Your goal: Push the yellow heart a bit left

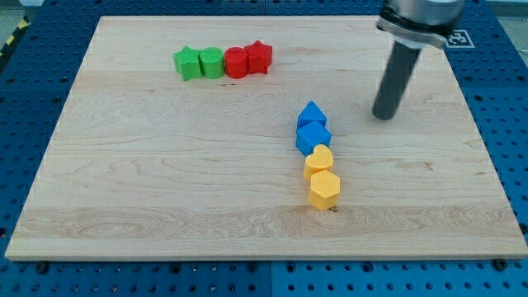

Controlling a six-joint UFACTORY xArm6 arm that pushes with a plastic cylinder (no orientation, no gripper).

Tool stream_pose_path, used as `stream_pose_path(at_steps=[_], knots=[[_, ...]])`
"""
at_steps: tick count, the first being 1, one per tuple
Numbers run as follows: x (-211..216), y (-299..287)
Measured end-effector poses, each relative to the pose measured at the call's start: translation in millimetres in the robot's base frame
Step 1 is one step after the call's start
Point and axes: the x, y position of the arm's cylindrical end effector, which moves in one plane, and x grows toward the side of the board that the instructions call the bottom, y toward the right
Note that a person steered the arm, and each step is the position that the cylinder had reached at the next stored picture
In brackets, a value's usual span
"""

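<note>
Nearest me, the yellow hexagonal block [324, 190] touches the yellow heart block [318, 161]; my arm's upper part is cropped; my tip [383, 116], a gripperless rod, stands upright, well right of both.

Setting: robotics laboratory bench. Indicated by a blue perforated mounting base [495, 74] with regular bolt holes, a pale wooden counter [165, 165] laid upon it, a printed fiducial marker [456, 37] at upper right, and yellow-black hazard tape [10, 40] at upper left.
</note>
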Motion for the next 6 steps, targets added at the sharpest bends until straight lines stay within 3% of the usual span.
stream_pose_path(at_steps=[1,2,5,6], knots=[[48,26],[79,12],[86,-101],[83,-114]])
